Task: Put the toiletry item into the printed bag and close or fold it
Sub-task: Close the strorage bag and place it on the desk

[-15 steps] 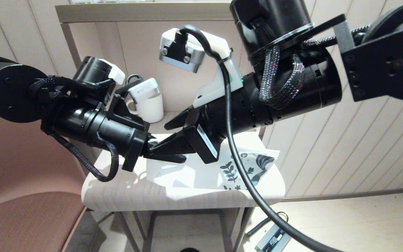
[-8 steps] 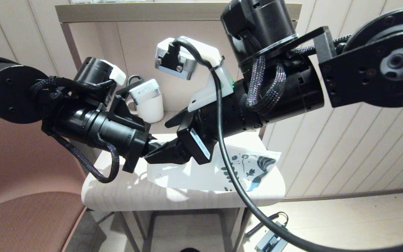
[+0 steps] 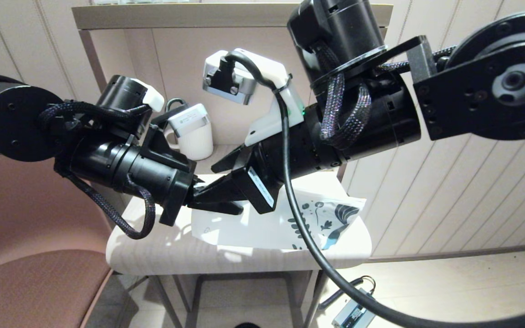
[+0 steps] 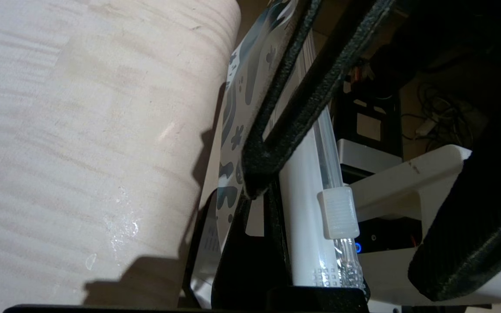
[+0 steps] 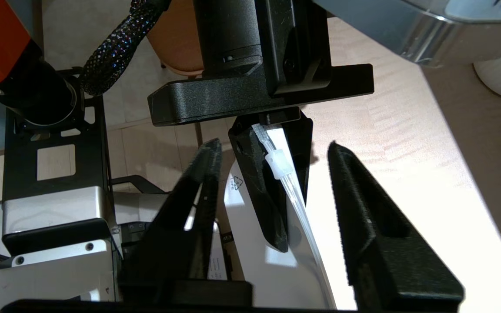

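Now left gripper (image 5: 272, 174) pinches bag (image 3: 262, 228) edge by zip slider (image 5: 278, 164), steadying it; right gripper (image 5: 272, 195) spread, ready to close zip.

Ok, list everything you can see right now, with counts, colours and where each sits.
printed bag: one, white with teal leaf print, on the table, zip end pinched by the left tool
zip slider: one, translucent white, on the bag's zip strip
mug: one, white ribbed, back of the table
table: one, pale wood
chair: one, brownish-pink, on the robot's left
left tool: black, shut on the bag edge
right tool: black, open, straddling the left tool's fingers
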`<state>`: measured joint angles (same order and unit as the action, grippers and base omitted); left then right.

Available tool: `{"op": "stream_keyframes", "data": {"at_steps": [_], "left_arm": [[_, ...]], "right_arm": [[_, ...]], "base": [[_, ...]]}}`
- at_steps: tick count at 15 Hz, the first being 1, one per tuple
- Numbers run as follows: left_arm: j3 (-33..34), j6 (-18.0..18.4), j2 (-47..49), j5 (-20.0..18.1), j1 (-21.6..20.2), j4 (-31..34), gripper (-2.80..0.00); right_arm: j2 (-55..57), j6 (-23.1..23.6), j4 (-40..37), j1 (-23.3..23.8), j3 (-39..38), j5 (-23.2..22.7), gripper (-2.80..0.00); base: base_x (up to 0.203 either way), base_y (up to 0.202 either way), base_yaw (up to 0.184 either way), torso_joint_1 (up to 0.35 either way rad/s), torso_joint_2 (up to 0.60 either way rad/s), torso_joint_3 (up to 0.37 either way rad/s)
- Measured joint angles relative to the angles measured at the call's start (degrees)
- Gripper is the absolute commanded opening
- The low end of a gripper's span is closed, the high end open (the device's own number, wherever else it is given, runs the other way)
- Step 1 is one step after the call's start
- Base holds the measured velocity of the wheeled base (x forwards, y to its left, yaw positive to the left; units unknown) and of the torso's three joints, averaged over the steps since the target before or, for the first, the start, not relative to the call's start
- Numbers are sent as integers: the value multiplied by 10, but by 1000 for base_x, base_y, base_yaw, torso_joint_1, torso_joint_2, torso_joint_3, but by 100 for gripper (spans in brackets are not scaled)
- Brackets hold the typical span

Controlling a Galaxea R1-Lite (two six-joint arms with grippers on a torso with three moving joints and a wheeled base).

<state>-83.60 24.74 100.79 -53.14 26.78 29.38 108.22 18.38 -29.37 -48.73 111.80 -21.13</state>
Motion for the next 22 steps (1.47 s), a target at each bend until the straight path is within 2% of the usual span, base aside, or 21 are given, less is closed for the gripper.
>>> {"op": "stream_keyframes", "data": {"at_steps": [13, 22], "left_arm": [[3, 0, -2, -1, 2, 0, -280], [5, 1, -1, -1, 6, 0, -280]], "right_arm": [[1, 2, -4, 5, -4, -3, -280], [-20, 5, 2, 19, -44, -3, -280]], "base": [[0, 0, 0, 0, 0, 0], [0, 0, 0, 0, 0, 0]]}}
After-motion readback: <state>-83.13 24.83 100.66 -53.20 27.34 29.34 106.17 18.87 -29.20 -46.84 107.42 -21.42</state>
